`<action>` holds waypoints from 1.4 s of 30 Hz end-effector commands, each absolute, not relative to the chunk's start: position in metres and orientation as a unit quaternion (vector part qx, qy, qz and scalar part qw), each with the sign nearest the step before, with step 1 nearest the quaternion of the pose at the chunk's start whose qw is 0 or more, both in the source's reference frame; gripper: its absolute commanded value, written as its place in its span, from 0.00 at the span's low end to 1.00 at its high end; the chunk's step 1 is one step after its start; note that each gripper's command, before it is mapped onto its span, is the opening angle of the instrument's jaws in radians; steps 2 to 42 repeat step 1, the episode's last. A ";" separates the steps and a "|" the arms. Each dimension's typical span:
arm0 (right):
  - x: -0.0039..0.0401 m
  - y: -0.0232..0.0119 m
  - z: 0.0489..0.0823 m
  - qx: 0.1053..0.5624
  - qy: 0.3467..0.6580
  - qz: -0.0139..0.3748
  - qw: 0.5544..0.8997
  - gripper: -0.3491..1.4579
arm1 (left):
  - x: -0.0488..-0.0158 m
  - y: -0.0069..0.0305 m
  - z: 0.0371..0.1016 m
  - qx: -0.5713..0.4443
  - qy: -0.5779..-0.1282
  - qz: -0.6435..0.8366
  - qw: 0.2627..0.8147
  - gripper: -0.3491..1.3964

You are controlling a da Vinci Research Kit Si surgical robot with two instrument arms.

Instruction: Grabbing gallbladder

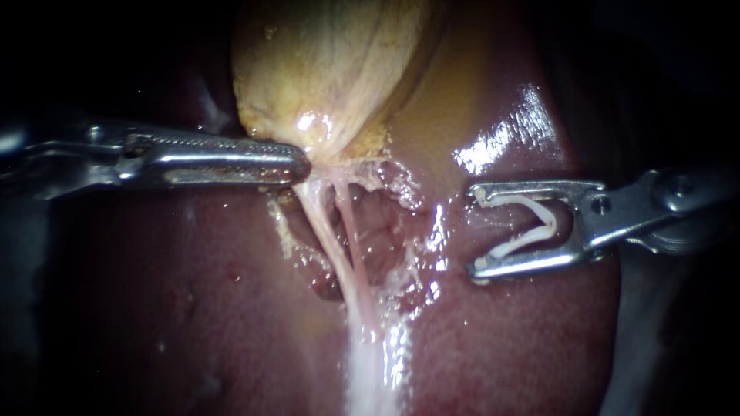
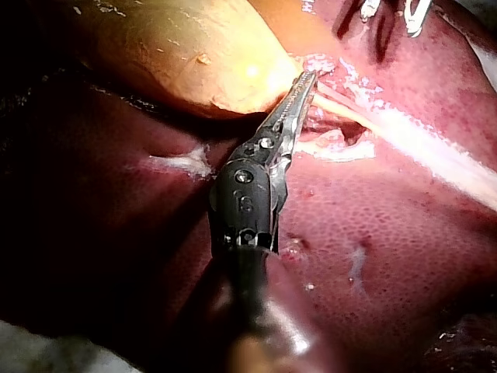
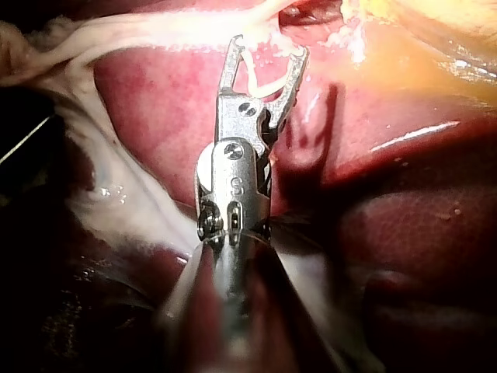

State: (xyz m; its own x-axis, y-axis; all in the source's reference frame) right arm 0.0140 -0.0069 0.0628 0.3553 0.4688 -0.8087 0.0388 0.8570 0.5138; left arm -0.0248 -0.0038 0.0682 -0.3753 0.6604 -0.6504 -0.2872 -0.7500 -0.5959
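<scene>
On the endoscope, my left instrument (image 1: 297, 163) has its jaws pressed together, the tip against the narrow near end of the gallbladder (image 1: 331, 62), which lies far and centre on the liver (image 1: 193, 308). My right instrument (image 1: 476, 231) stands apart to the right, its wide jaws holding a white clip (image 1: 549, 219).

Left wrist: the closed tip (image 2: 305, 84) touches the gallbladder's (image 2: 178, 54) edge.

Right wrist: the clip (image 3: 260, 87) sits against both jaws (image 3: 265, 50).

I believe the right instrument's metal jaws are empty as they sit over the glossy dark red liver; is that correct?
Not quite: the jaws of the right instrument are not empty; they hold a bent white clip between them, over the glossy dark red liver. The endoscope view shows it.
</scene>
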 end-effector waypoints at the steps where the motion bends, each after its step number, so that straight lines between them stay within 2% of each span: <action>1: 0.0140 -0.0069 0.0628 0.230 0.551 0.136 0.790 0.44 | -0.0248 -0.0038 0.0683 -0.475 -0.196 0.806 0.294 0.00; 42: 0.0140 -0.0069 0.0628 0.230 0.551 0.136 0.790 0.44 | -0.0248 -0.0038 0.0683 -0.475 -0.196 0.806 0.294 0.00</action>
